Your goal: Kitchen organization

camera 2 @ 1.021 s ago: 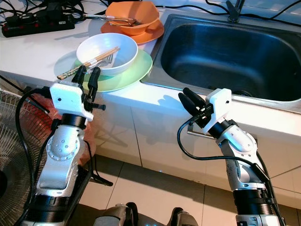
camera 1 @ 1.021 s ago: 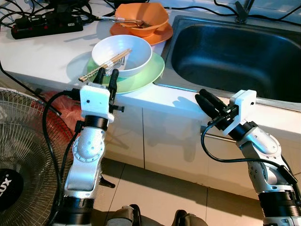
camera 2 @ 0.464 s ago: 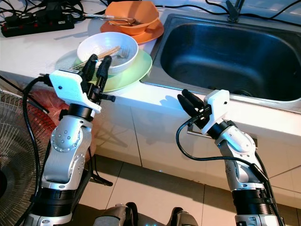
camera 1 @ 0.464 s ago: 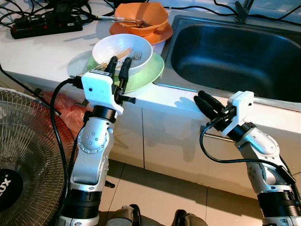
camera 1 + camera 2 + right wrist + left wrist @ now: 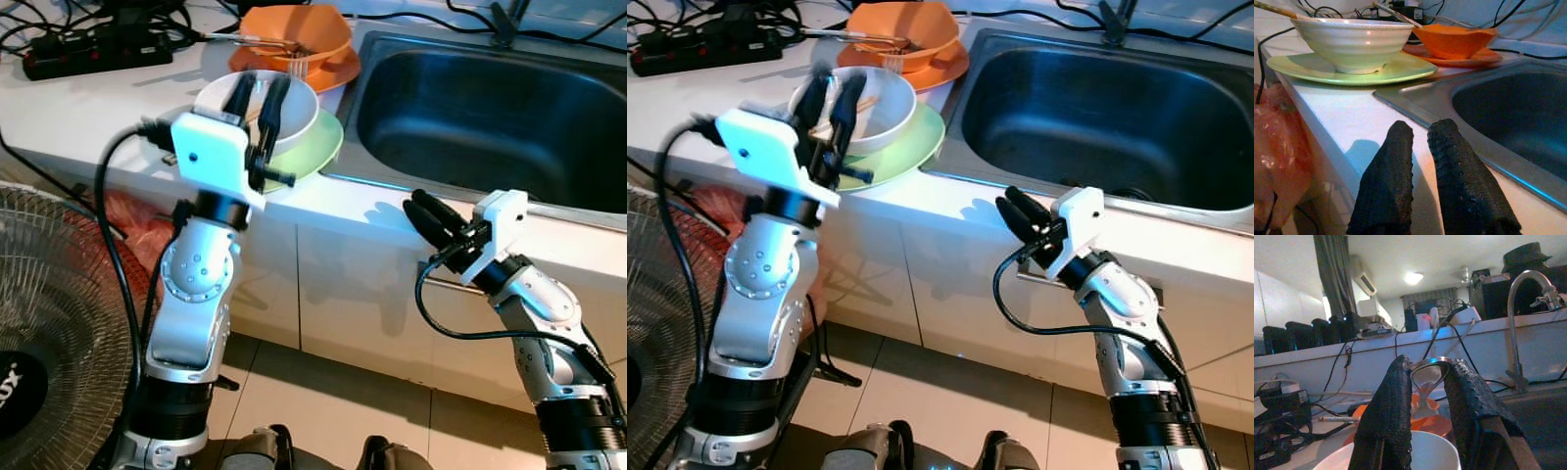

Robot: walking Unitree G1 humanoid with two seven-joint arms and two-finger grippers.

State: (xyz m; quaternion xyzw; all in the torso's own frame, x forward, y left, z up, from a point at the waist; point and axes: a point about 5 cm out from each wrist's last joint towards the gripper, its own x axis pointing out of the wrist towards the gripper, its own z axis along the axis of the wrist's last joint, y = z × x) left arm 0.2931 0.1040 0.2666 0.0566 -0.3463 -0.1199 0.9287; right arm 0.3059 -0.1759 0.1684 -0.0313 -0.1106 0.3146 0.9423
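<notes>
Reaching over the white bowl (image 5: 257, 111) with the left gripper (image 5: 257, 100), fingers closed on a metal fork, tips raised well above the rim and clear of the wooden chopsticks (image 5: 828, 128) that lie in the bowl. Directly beneath that gripper, green plate (image 5: 312, 147) under the bowl, both near the counter's front edge; just beyond the fingertips, orange bowl (image 5: 297, 37) on its orange plate (image 5: 333, 70), with utensils lying across it. Farther off to the gripper's outer side, black power strip (image 5: 93, 54) amid tangled cables on the white countertop (image 5: 88, 108). To its inner side, stainless sink (image 5: 490, 108), basin looking bare, faucet (image 5: 1520, 318) standing at the back rim. Lower down, in front of the cabinet face and short of the sink's front edge, right gripper (image 5: 432, 216) with fingers nearly together and clasping nothing, pointed toward the dishes, well apart from them. Beside the left arm, floor fan (image 5: 49, 323) and a red plastic bag (image 5: 132, 220) under the counter. Judging progress: very little done as yet, with both stacks of dishes sitting on the counter beside the sink, chopsticks and utensils unsorted, nothing in the basin. Probably at the opening step, the fork grasped and lifted out of the white bowl, with placing it left, then the same for the orange set.
</notes>
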